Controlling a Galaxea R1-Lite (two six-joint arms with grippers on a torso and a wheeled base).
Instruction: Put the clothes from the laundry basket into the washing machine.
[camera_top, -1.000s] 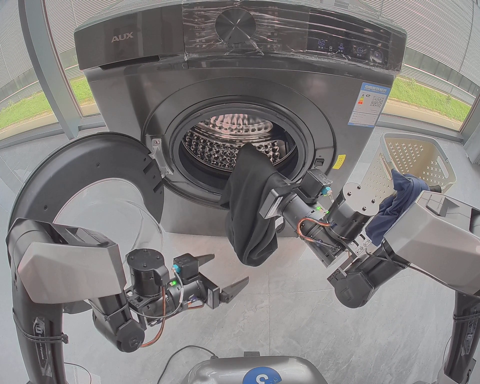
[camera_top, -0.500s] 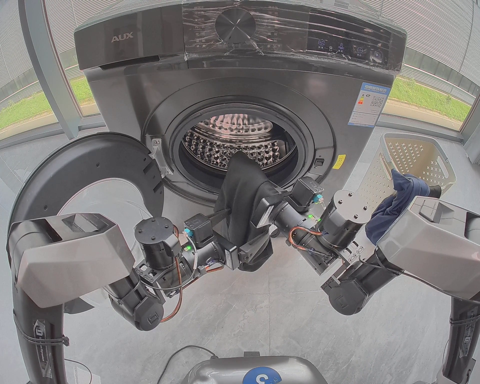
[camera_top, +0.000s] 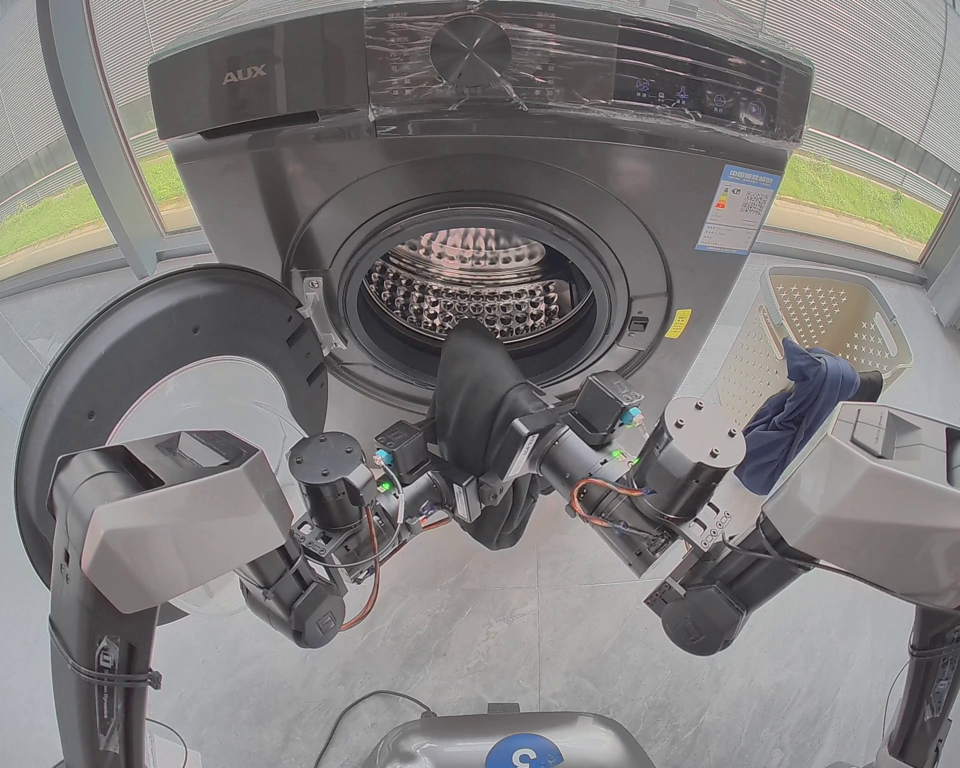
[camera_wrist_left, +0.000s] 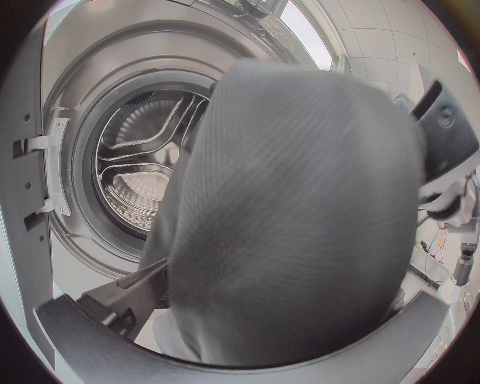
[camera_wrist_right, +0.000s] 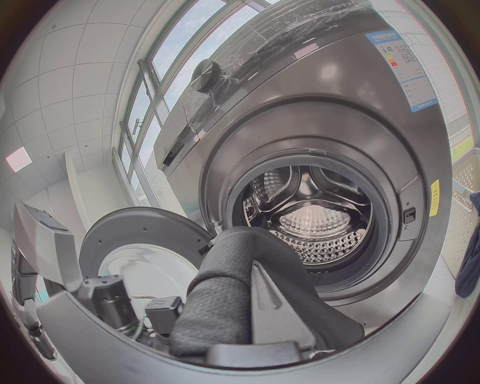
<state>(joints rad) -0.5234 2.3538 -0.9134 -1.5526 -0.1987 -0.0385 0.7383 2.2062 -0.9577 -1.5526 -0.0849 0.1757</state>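
Over the last second the left gripper (camera_top: 492, 488) has swung up from low at 7 o'clock to meet the black garment (camera_top: 470, 400). The cloth has sunk, so its top now lies at 6 o'clock on the mouth of the drum (camera_top: 470, 270) rather than reaching inside, and its hanging tail is bunched shorter. The right gripper (camera_wrist_right: 252, 300) has dropped with it, toward the left arm. There is one washing machine (camera_top: 300, 200), one door (camera_top: 150, 340), one laundry basket (camera_top: 850, 300), three garments and two grippers. The door stands swung wide open at 9 o'clock of the drum. The left gripper presses into the lower part of the black garment. Its one visible finger (camera_wrist_left: 142, 285) sits far off centre, so the jaws stand released, with cloth between them. The right gripper is clenched on the same garment, one finger bare and the other wrapped in cloth. The basket stands on the tiled floor (camera_top: 560, 640) at 3 o'clock of the machine, and the blue garment (camera_top: 800, 400) hangs over its near rim. The black garment covers the drum's lower lip and hides the left gripper's far finger. The right arm crosses in front of the basket's near wall.
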